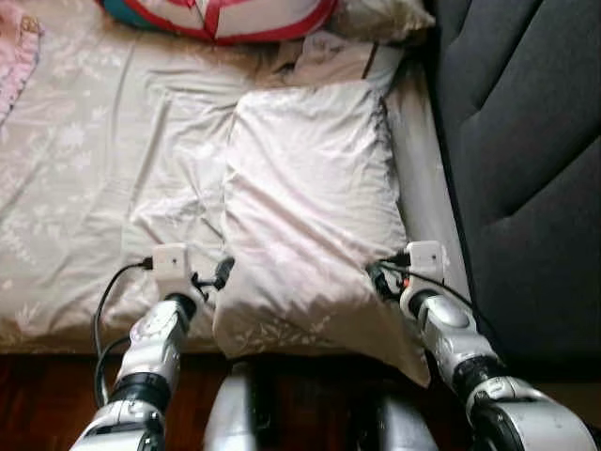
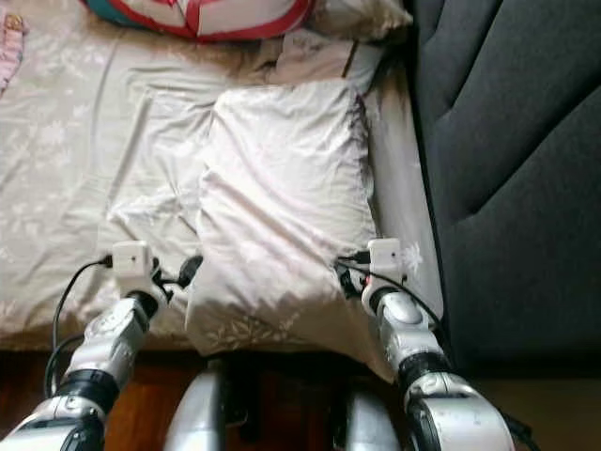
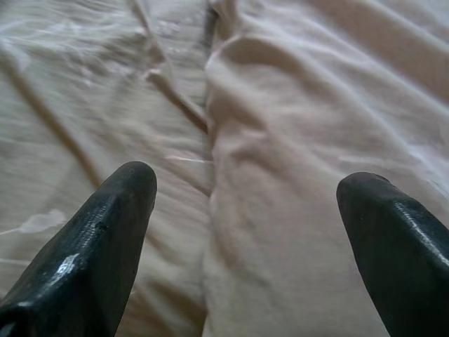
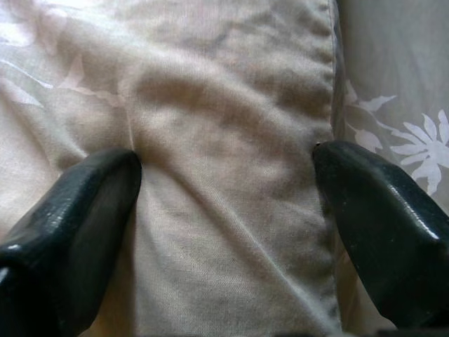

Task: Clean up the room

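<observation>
Pillow, soft pale pink cotton, lies wrinkled on the floral bedsheet.
Left gripper is spread wide over its one edge; right gripper is spread too, with the seamed edge between the jaws.

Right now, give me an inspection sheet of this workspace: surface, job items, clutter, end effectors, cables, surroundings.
Surface: bed sheet, pale floral, wrinkled.
Job's things: pale pillow lying flat at the bed's right side, its near end overhanging the bed edge.
Clutter: red, white and teal cushion at the far end; pink cloth at far left; another pale pillow at far right.
End effectors: left end effector open, straddling the pillow's left edge; right end effector open, over the pillow's right edge.
Cables: black cable looping from the left wrist; black cable at the right wrist.
Surroundings: dark grey padded headboard on the right; dark wooden floor below.
</observation>
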Tool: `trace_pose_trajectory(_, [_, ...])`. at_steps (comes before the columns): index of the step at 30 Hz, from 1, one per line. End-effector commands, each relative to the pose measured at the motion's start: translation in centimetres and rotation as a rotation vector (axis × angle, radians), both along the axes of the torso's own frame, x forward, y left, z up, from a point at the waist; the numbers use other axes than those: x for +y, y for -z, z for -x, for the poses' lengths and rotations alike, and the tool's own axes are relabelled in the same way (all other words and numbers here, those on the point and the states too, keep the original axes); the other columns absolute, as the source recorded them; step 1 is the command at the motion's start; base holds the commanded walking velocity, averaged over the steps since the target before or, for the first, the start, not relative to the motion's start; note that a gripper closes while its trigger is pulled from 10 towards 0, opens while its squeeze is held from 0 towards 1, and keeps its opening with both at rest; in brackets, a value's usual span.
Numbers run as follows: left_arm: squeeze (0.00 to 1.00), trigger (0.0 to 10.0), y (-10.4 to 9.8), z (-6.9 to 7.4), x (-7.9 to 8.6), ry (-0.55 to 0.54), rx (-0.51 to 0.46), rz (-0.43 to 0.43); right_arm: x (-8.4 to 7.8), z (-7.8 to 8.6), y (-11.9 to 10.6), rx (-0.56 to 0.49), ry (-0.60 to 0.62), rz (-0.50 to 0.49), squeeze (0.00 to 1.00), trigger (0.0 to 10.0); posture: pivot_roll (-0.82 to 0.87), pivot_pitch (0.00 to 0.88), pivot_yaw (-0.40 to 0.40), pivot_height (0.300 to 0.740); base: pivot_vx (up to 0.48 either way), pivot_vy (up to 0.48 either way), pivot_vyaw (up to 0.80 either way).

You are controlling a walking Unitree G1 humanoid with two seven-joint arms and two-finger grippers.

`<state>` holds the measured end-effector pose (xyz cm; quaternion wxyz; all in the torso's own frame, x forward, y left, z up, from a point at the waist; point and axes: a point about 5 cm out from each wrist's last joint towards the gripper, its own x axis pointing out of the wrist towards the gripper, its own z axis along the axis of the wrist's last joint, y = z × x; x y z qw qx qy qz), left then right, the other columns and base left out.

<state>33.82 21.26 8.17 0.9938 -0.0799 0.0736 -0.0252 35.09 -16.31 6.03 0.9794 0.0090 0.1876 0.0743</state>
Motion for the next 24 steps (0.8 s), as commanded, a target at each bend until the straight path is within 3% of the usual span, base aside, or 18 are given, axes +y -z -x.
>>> trace_pose_trajectory(1, [0.0, 10.0, 0.7, 0.8, 0.8, -0.019, 0.031, 0.006, -0.1, 0.9, 1.5, 0.082, 0.012, 0.013, 0.0, 10.0, 0.0, 0.367, 0.051, 0.668, 0.0, 0.0, 0.0])
trace_pose_trajectory(7, [0.0, 10.0, 0.6, 1.2, 0.8, -0.014, 0.025, 0.002, 0.0, 1.3, 2.2, 0.135, 0.03, -0.068, 0.0, 10.0, 0.02, 0.353, 0.058, 0.668, 0.0, 0.0, 0.0])
trace_pose_trajectory(8, [0.0, 10.0, 0.4, 1.3, 0.7, -0.009, 0.017, 0.003, 0.1, 1.9, 2.9, 0.181, 0.031, -0.087, 0.0, 10.0, 0.02, 0.349, 0.059, 0.668, 0.0, 0.0, 0.0])
trace_pose_trajectory(16, [0.0, 10.0, -0.5, 2.1, 0.6, 0.006, -0.019, -0.001, 0.6, 3.7, 5.2, 0.294, -0.001, -0.029, 0.0, 10.0, 0.03, 0.344, 0.057, 0.668, 0.0, 0.0, 0.0])
trace_pose_trajectory(17, [0.0, 10.0, -0.6, 2.2, 0.7, 0.004, -0.021, -0.001, 0.7, 3.8, 5.3, 0.297, -0.001, -0.032, 0.0, 3.3, 0.03, 0.344, 0.057, 0.668, 0.0, 0.0, 0.0])
trace_pose_trajectory(18, [0.0, 10.0, -0.6, 2.3, 0.7, 0.002, -0.022, -0.001, 0.7, 3.9, 5.4, 0.298, -0.001, -0.033, 0.0, 3.3, 0.04, 0.344, 0.057, 0.668, 0.0, 0.0, 0.0])
trace_pose_trajectory(19, [0.0, 10.0, -0.7, 2.4, 0.9, -0.005, -0.024, 0.002, 1.0, 4.0, 5.5, 0.302, -0.008, -0.049, 0.0, 0.0, 0.04, 0.344, 0.057, 0.668, 0.0, 0.0, 0.0])
trace_pose_trajectory(24, [0.0, 10.0, -0.9, 2.7, 1.2, -0.011, -0.019, -0.007, 1.6, 4.1, 5.7, 0.311, -0.022, -0.057, 0.0, 0.0, 0.05, 0.342, 0.058, 0.668, 0.0, 0.0, 0.0])
